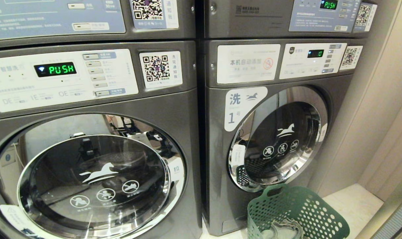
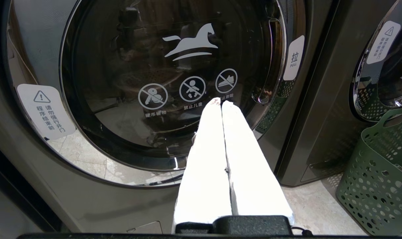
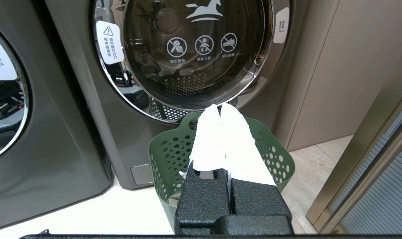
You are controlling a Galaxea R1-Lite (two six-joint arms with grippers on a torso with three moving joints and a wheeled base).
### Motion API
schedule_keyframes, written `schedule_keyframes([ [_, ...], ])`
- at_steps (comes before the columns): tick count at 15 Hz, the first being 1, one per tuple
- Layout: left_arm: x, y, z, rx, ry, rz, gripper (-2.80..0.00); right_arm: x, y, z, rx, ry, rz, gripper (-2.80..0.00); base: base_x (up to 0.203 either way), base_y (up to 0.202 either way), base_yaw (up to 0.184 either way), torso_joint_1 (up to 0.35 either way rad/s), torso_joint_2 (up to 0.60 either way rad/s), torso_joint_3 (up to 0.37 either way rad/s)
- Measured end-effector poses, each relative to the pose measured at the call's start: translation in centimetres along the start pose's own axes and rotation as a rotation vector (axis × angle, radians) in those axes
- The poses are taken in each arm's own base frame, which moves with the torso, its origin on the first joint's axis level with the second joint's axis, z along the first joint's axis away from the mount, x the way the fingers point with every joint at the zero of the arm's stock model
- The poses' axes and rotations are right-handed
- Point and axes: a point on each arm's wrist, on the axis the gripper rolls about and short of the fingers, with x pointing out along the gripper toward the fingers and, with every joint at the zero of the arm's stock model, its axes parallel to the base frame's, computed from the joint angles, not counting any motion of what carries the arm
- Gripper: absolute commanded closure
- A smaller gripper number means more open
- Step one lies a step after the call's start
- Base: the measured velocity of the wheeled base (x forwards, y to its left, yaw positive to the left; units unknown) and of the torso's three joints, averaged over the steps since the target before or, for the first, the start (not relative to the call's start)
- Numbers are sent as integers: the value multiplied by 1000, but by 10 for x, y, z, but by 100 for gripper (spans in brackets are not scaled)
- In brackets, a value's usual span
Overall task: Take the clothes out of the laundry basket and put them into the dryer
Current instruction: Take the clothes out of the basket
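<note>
A: Two claws, left claw [image 2: 221,101] and right claw [image 3: 220,107]?
B: Both clenched, empty.
A: Laundry basket [image 1: 307,212]?
B: Floor, five o'clock of the right dryer door [image 1: 280,139]; clothes [image 1: 280,230] inside.

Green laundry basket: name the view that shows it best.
The head view: the green laundry basket shows its open top with clothes inside. The right wrist view has the right gripper covering it; the left wrist view only catches one side.
</note>
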Motion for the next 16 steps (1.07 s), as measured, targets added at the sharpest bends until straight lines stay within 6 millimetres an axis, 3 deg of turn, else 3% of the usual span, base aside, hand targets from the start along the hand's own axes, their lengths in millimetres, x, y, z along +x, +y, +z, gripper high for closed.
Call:
schedule_keyframes([
  [9, 0, 0, 0, 0, 0, 0, 0, 0, 0, 0, 0, 0, 0, 0, 0, 0, 0, -6, 45, 33],
  [16, 0, 0, 0, 0, 1, 0, 0, 0, 0, 0, -2, 0, 0, 0, 0, 0, 0, 2, 28, -154],
])
